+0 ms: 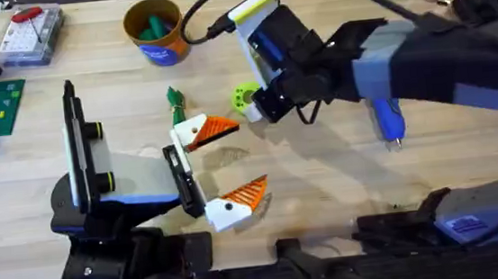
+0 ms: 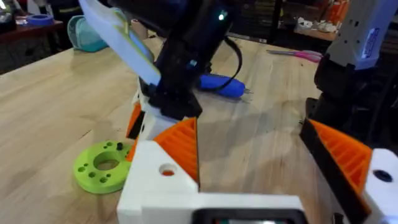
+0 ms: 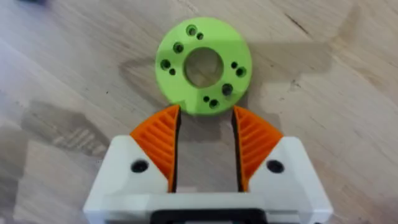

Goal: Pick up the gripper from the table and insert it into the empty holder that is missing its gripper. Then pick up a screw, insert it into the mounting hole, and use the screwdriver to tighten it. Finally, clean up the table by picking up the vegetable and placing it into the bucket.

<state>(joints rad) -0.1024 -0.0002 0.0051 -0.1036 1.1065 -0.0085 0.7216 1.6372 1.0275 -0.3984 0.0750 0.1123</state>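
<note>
The right gripper (image 3: 205,140) hangs open, just short of the green disc (image 3: 203,65) on the bench (image 3: 329,74). The disc looks like light, stiff plastic, best pinched across its rim. The left gripper (image 1: 220,169) also stands open.

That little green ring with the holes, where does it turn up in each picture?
Overhead: green ring mid-table, just left of the right gripper.
Left wrist: ring flat on the table at lower left, below the dark arm.
Right wrist: ring top centre, just beyond the open orange fingers.
Shared landmark: the right gripper.

left hand (image 1: 220,171): raised, fingers spread wide, empty | right hand (image 3: 205,134): reached across, fingers parted, empty
</note>
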